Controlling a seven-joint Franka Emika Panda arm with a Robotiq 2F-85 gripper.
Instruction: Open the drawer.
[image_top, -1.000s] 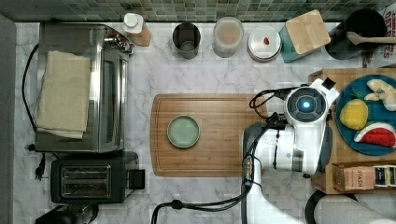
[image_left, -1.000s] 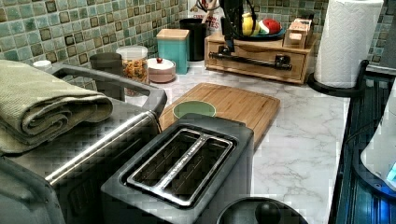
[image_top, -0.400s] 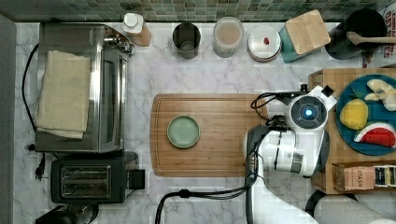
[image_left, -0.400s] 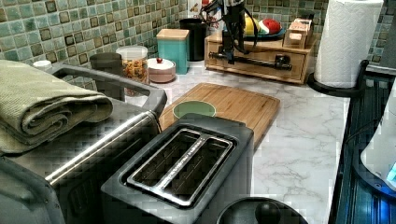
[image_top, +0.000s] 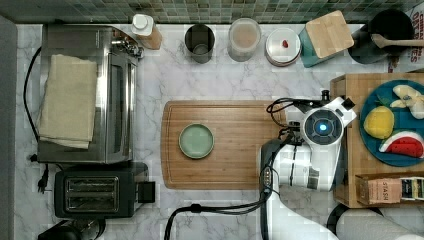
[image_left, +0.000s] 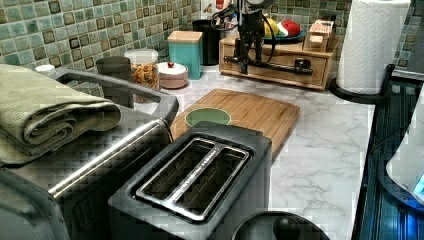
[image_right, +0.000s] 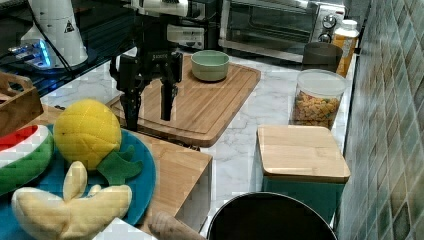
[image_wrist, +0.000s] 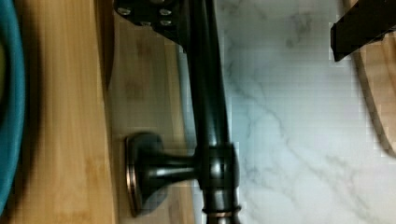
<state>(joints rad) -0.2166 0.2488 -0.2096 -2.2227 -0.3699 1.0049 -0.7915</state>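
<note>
- The black two-fingered gripper (image_right: 149, 97) hangs with fingers spread, straddling the long black metal bar handle (image_wrist: 208, 116).
- The wide light-wood drawer (image_left: 280, 62) sits under the blue fruit plate (image_right: 142, 172), just beside the brown cutting board (image_top: 235, 122).

A white marble desk (image_top: 220, 85) with grey veining ran beneath a wall (image_left: 60, 30) of small green and grey mosaic tiles; a dark glossy surface (image_left: 395, 165) edged the desk at the left view's right
</note>
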